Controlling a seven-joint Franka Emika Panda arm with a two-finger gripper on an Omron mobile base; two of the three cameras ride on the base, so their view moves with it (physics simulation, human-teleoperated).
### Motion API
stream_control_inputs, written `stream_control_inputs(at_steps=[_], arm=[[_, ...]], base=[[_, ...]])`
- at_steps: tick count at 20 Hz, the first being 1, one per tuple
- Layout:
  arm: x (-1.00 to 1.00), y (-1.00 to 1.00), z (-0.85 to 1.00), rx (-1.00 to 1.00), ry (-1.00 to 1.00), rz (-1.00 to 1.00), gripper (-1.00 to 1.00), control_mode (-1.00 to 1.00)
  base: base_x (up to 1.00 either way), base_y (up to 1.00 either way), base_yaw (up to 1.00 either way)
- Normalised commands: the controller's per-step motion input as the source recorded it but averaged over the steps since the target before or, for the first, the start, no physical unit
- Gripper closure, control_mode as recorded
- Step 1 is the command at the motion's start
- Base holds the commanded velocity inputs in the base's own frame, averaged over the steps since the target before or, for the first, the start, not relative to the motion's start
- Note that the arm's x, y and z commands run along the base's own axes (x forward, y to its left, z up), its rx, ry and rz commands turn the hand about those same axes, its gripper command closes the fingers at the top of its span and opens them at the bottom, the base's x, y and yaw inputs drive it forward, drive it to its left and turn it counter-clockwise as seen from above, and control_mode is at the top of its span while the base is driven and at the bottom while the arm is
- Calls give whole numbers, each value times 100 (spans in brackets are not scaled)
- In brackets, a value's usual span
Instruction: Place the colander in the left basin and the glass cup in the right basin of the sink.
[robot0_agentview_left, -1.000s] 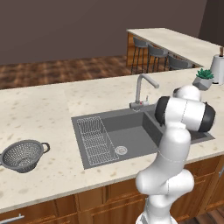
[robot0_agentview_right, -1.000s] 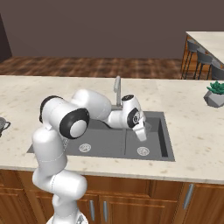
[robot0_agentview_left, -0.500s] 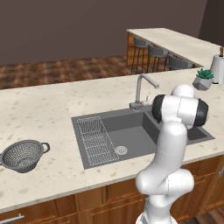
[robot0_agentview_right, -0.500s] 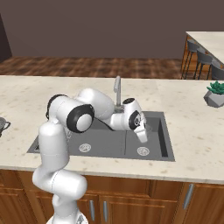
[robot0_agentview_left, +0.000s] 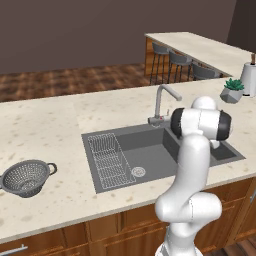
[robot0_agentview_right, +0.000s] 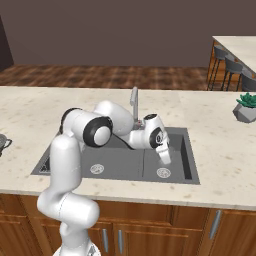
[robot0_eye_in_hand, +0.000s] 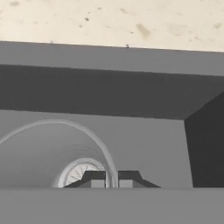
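The glass cup (robot0_eye_in_hand: 57, 153) hung from the gripper over the right basin (robot0_agentview_right: 170, 157) of the sink (robot0_agentview_left: 100, 145), seen in the hand view as a clear curved rim arching over the round steel drain (robot0_eye_in_hand: 83, 173). The gripper (robot0_eye_in_hand: 112, 178) sat right at that rim, its two dark tips drawn close together on either side of the glass wall, closed on the cup. In the right base view the gripper (robot0_agentview_right: 165, 159) reached down into that basin. The colander (robot0_agentview_left: 27, 177) lay well apart on the counter (robot0_agentview_left: 50, 125), left of the sink.
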Motion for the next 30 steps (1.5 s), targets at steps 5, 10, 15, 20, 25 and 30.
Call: stream_control_inputs(at_steps=[5,10,15,20,25,30], arm=[[5,0,-19,9,2,5,100,-100],[1,0,-19,4,0,2,100,-100],[0,0,-26,-4,0,0,100,-100],[9,0,-18,-7,0,0,100,-100],[4,0,-9,-4,0,0,100,-100],[3,0,-2,0,2,0,100,-100]], base=[[0,0,0],[0,0,0],[0,0,0],[0,0,0],[0,0,0],[0,0,0]])
